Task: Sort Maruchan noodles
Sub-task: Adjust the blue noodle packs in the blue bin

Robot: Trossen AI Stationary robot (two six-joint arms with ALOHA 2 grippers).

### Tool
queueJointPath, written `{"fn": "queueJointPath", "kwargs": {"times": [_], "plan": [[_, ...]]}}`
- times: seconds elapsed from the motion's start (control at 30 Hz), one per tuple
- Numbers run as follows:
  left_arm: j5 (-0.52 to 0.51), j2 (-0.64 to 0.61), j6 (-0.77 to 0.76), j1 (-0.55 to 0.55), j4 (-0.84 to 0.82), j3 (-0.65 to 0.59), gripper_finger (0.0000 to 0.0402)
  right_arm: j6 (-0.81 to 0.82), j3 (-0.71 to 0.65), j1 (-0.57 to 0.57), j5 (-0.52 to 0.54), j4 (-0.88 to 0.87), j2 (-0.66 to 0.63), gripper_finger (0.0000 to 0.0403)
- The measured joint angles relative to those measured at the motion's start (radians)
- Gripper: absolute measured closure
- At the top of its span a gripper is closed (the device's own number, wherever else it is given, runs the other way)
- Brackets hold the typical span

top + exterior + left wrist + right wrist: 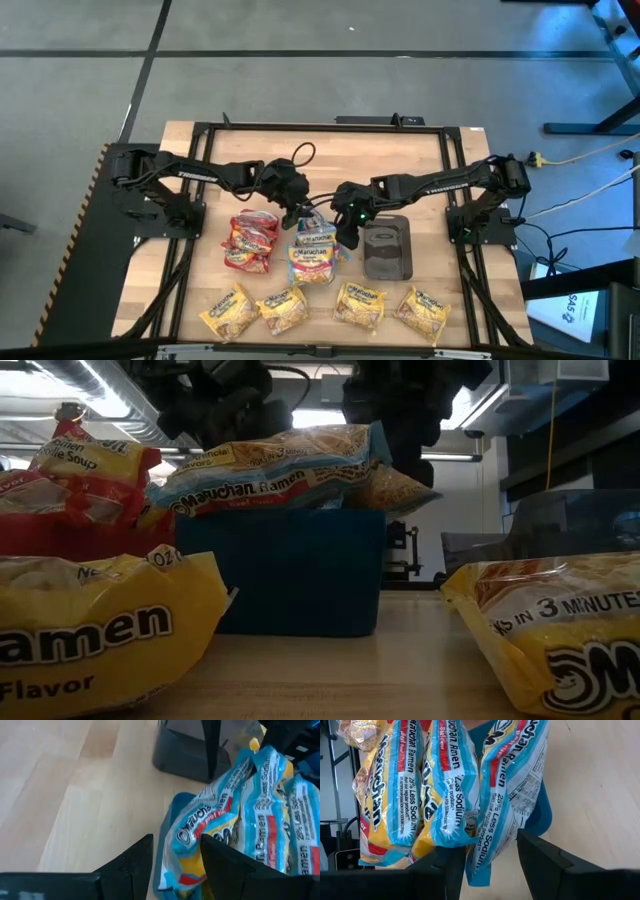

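Wooden table [200, 150]: both end effectors seemingly open over blue-edged packets [313, 252].

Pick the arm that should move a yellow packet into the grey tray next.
Right, probably. The right gripper hovers beside the grey tray, with yellow packets just in front of it. The left gripper sits across the blue packets, farther off.
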Motion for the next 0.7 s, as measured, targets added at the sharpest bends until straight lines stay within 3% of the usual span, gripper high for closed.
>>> {"fn": "queueJointPath", "kwargs": {"times": [0.27, 0.4, 0.6, 0.7], "plan": [[0.063, -0.001, -0.005, -0.008, -0.012, 0.000, 0.0253, 0.000, 0.000, 0.000, 0.002, 0.000, 0.000, 0.0238], [0.065, -0.001, -0.008, -0.024, -0.015, 0.000, 0.0279, 0.000, 0.000, 0.000, 0.005, 0.000, 0.000, 0.0284], [0.091, -0.001, -0.060, -0.027, -0.016, 0.000, 0.0333, -0.002, 0.000, 0.000, 0.002, 0.001, 0.000, 0.0386], [0.128, -0.001, -0.088, -0.030, -0.019, 0.000, 0.0364, -0.016, 0.000, 0.000, 0.003, 0.001, 0.000, 0.0393]]}}
